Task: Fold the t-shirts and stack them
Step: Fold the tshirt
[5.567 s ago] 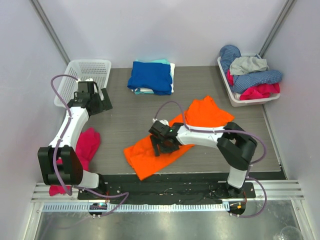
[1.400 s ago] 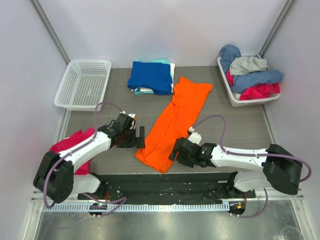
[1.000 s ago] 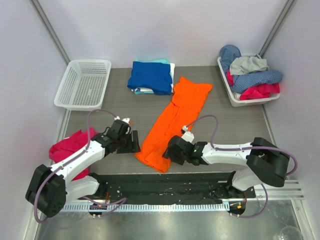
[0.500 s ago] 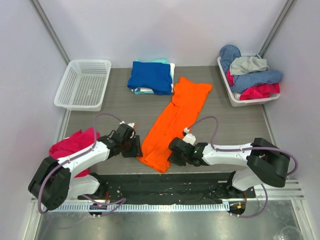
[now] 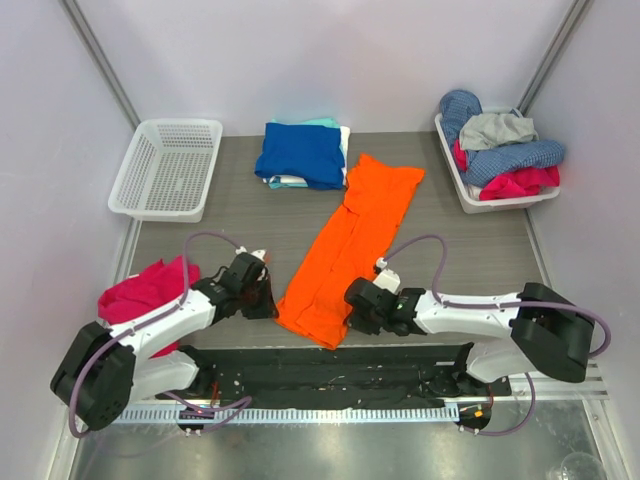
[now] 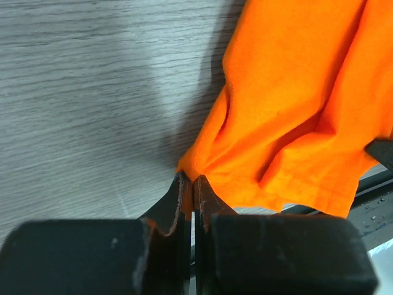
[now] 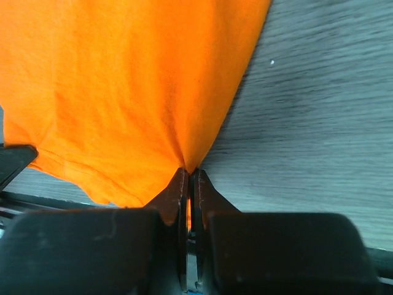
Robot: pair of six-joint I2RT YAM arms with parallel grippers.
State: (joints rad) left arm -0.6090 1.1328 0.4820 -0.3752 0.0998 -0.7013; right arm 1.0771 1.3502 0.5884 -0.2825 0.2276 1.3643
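Pinching the near left corner of the orange t-shirt (image 5: pixel 350 245) with the left gripper (image 5: pixel 270 300), shut tight on a small bunched fold of hem, as seen from the left wrist. Same on the other side with the right gripper (image 5: pixel 352 312): fingers (image 7: pixel 172 196) pressed together on a peak of orange cloth at the near right edge. Wider apart on both sides a second ago, standing just off the hem with nothing in them; since then brought in to the cloth and closed on it. No shift in the shirt itself over that second: still a long narrow strip folded lengthwise, flat on the grey table (image 5: pixel 240 215), slanting from the near edge between the two grippers up toward the far middle. Far end just beside the folded stack, with the royal blue t-shirt (image 5: pixel 300 152) on top and the pale teal and white t-shirts (image 5: pixel 344 140) peeping out beneath. Quite unlike several seconds back, with the orange cloth then lying rumpled, the right gripper upon it and the left arm far off by the white basket (image 5: pixel 180 123). Unmoved throughout: that basket at the far left and the tray (image 5: pixel 466 195) of heaped clothes at the far right. At the table's left edge, beside the left arm, a pink cloth (image 5: pixel 140 290).
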